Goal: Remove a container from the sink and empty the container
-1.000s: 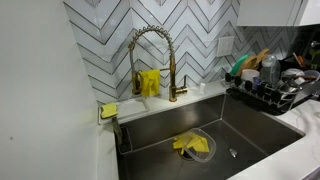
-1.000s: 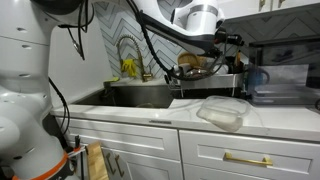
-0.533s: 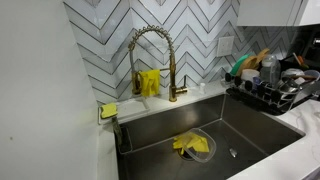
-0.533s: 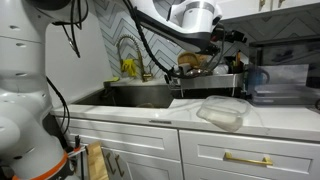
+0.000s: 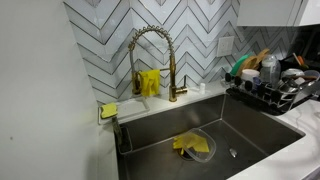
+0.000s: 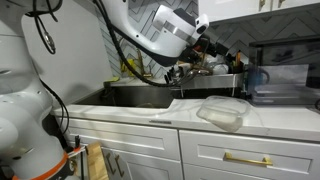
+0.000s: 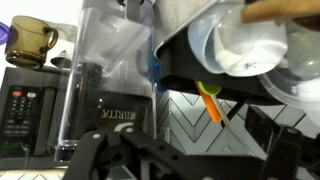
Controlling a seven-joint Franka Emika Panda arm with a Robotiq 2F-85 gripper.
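Container (image 5: 196,145): round and clear, lying on the sink (image 5: 150,135) floor beside the drain, with a yellow cloth (image 5: 185,146) in it; position unchanged. Since the preceding frame the arm has swung lower, placing the gripper (image 6: 215,52) above the dish rack (image 6: 205,74), which holds white bowls (image 7: 245,40). Finger spacing is at its widest.

— What's the wall like?
— White chevron tiles (image 5: 200,30) with dark grout, in shadow under the wall cabinets.
— And lower down?
— A pale worktop (image 6: 130,113) over white cabinets (image 6: 130,150), one with a brass handle (image 6: 246,158).
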